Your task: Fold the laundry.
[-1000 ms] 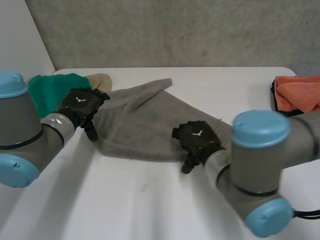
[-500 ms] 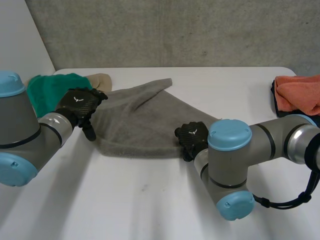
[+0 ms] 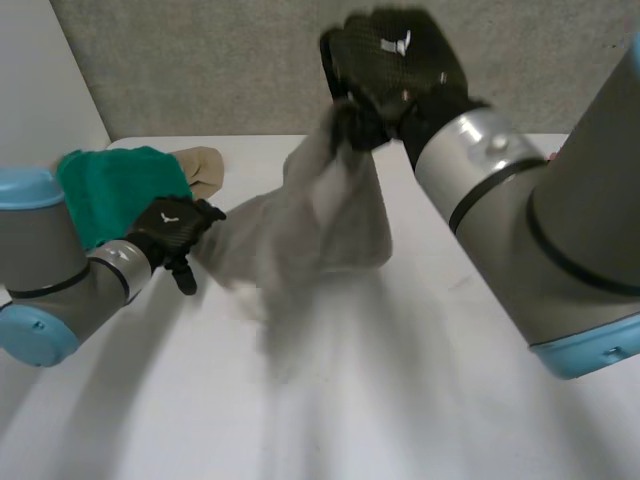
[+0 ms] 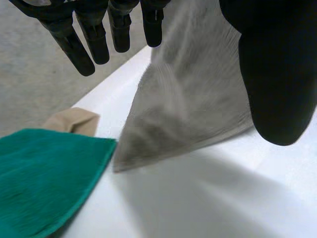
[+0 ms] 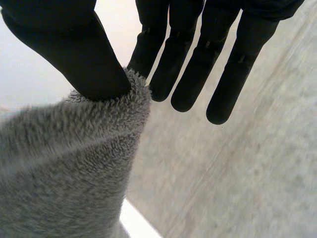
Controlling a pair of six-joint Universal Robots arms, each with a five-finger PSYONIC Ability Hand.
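My right hand (image 3: 390, 60) is raised high over the middle of the white table (image 3: 420, 390). It is shut on an edge of the grey towel (image 3: 330, 215), and the right wrist view shows the thumb (image 5: 64, 44) pinching the fluffy towel (image 5: 64, 168) against the fingers. The towel hangs down from that grip, and its lower left part still lies on the table. My left hand (image 3: 172, 228) rests low beside the towel's left end. Its fingers (image 4: 81, 54) are straight and apart above the grey towel (image 4: 193, 109), holding nothing.
A green cloth (image 3: 115, 185) and a beige cloth (image 3: 205, 165) lie at the table's far left, just behind my left hand; both show past its fingers too, green cloth (image 4: 39, 173) and beige cloth (image 4: 72, 120). A concrete wall backs the table.
My right hand has closed on the towel's near edge and swung it up high off the table. The towel now hangs instead of lying flat. My left hand slid slightly nearer.
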